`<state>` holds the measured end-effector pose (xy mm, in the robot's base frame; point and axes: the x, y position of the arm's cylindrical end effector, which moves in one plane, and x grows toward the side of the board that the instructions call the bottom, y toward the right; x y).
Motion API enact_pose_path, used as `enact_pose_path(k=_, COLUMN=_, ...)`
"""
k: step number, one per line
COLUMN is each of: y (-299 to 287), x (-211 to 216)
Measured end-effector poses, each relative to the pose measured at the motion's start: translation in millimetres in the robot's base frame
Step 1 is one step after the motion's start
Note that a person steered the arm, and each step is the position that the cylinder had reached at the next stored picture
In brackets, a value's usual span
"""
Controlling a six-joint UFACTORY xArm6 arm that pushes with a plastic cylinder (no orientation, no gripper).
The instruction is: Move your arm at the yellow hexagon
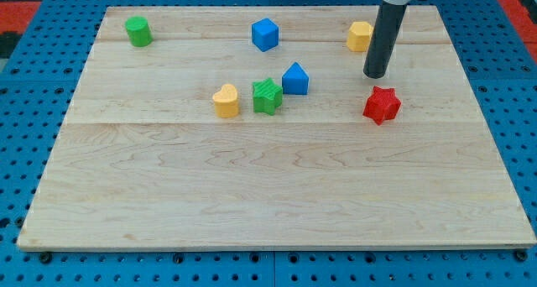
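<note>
The rod's tip (375,75) is bare, holding nothing, standing just beside the yellow hexagon (360,36), which sits at its 11 o'clock near the board's top edge. Recommend a short approach, avoiding the red star (382,105) at 5 o'clock.

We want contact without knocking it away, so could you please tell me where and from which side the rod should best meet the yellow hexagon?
No grip is possible; I only push. My tip sits just below-right of the yellow hexagon, so I would probably touch its lower-right flat side, coming from the view's bottom right.
</note>
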<state>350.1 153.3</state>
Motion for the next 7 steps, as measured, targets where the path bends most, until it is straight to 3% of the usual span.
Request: enact_pose_path(k=7, y=-20.6, x=0.0)
